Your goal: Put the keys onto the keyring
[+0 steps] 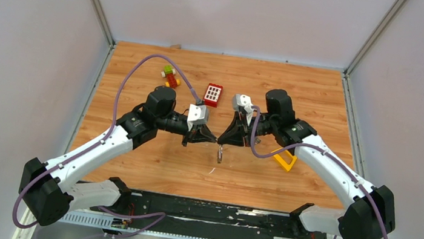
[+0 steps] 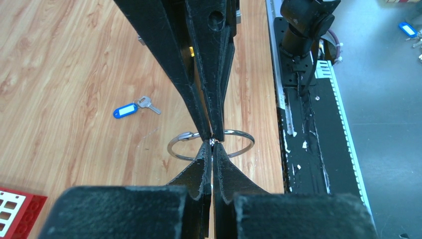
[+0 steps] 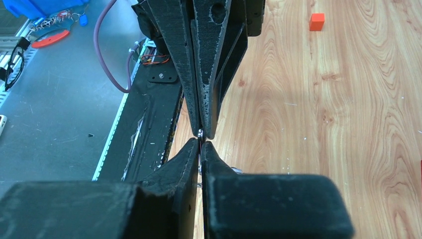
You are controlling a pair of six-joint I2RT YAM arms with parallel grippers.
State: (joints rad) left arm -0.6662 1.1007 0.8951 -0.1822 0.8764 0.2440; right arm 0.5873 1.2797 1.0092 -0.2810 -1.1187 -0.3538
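Observation:
Both grippers meet tip to tip above the middle of the wooden table (image 1: 149, 160). The keyring (image 2: 234, 151), a thin silver wire ring, hangs between them; from above it shows as a small silver piece (image 1: 220, 153) below the tips. My left gripper (image 2: 213, 144) is shut, with a glint of the ring's wire at its tips. My right gripper (image 3: 200, 142) comes in from the opposite side, its jaws pressed on the ring's far rim. One of the keys (image 2: 148, 103), silver with a blue tag (image 2: 124, 110), lies flat on the wood beyond the ring.
A red brick (image 1: 213, 94) lies behind the grippers. A yellow triangular block (image 1: 284, 159) sits beside the right arm. A small cluster of coloured blocks (image 1: 170, 76) is at the back left. The black base rail (image 1: 210, 211) runs along the near edge.

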